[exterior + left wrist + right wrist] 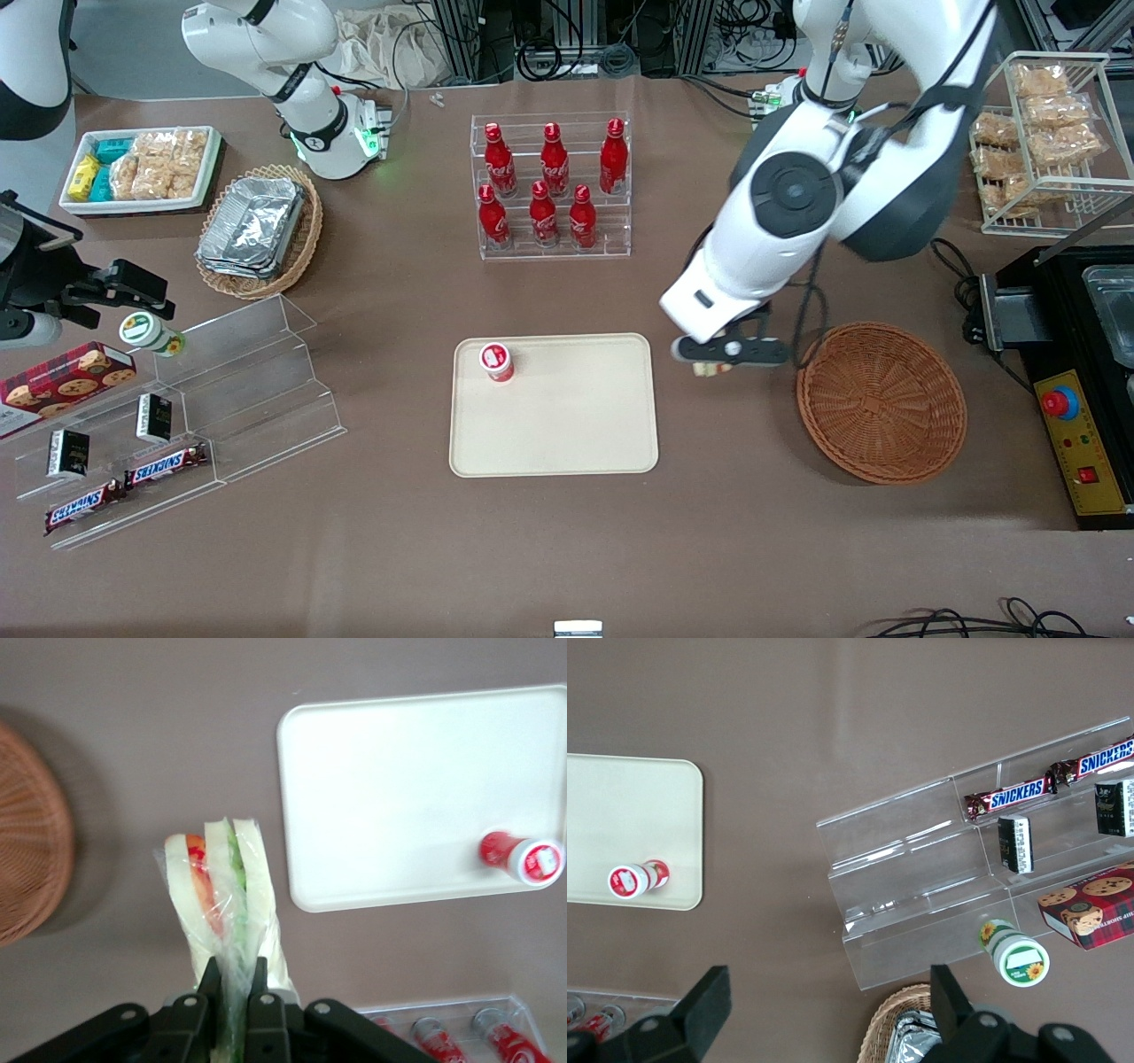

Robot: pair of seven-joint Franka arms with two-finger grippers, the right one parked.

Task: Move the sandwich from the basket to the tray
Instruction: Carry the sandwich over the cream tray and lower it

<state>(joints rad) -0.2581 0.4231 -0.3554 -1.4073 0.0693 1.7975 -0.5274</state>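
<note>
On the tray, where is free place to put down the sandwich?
Most of the tray is bare. Only its corner farthest from the camera, toward the parked arm, holds a red bottle. The gripper, shut on the sandwich, hangs over the table between tray and basket.

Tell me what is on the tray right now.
Only a small red bottle stands on the tray, in its corner. The sandwich is not there yet: the gripper holds it in shut jaws above bare table between the basket and tray.
</note>
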